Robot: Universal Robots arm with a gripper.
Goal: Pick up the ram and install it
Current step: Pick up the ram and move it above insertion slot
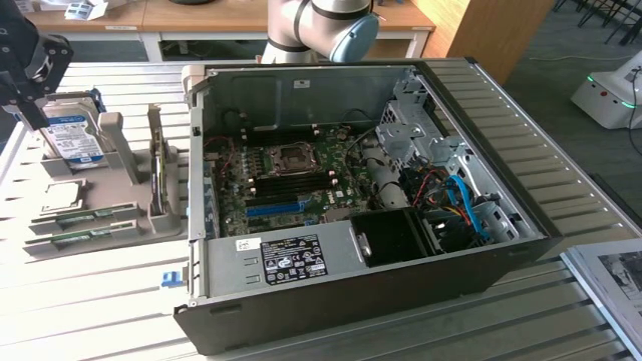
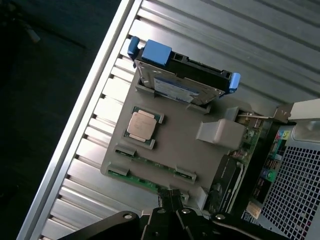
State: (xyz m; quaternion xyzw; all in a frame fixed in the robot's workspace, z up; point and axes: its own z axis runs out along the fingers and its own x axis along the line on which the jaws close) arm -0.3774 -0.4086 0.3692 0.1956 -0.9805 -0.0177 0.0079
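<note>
exterior view, its left to its right: gripper (image 1: pixel 28 98) hangs high at the far left, above the hard drive (image 1: pixel 71 135); drive label is blue and white, text too small to read. below it a grey holder (image 1: pixel 150 222) carries a cpu chip (image 1: pixel 62 195) and the ram (image 1: pixel 86 218), which sits on edge in a slot. its long axis runs across the picture, the right end slightly higher. a second ram stick (image 1: pixel 78 238) lies parallel just beside it. centre: open computer case (image 1: pixel 301 308) with motherboard (image 1: pixel 301 180) and black-white sticker (image 1: pixel 291 259), print unreadable. wrist view: fingers (image 2: pixel 170 197) pressed together, gripping nothing, well above the holder.
</note>
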